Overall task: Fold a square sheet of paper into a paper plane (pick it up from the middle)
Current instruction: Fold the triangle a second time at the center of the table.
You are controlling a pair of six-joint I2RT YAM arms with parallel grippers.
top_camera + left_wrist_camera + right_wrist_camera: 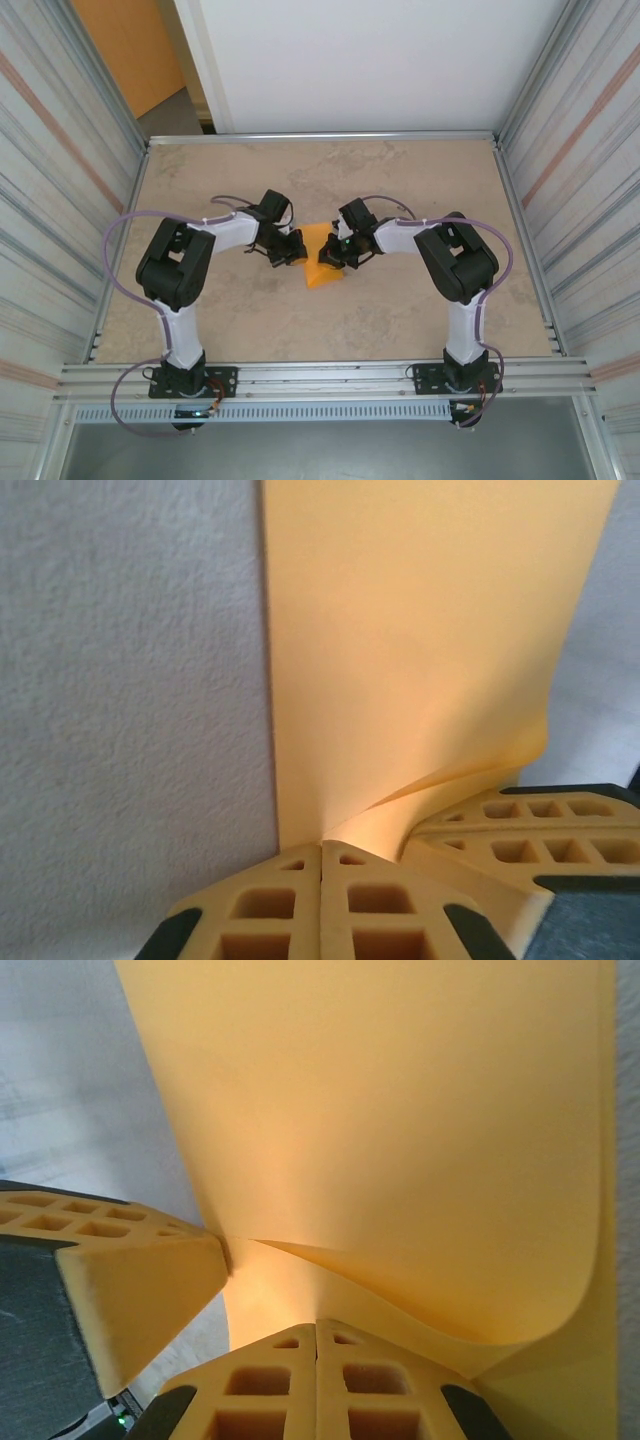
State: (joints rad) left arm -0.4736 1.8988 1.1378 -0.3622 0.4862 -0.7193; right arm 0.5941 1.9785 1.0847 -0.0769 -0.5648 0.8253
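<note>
A beige, marbled table [330,175] stands boxed in by ribbed grey walls [55,200] with faint reddish stripes. A white panel [380,60] closes the back. To its left are an orange panel [125,50] and a patch of grey floor [180,112]. Metal rails [320,378] run along the near edge. The light is soft and even.

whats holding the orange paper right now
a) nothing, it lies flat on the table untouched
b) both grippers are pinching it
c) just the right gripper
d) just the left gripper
b: the left gripper has its jaws shut on the orange paper, and the right gripper is shut on it too, with the sheet curling between the two.
</note>
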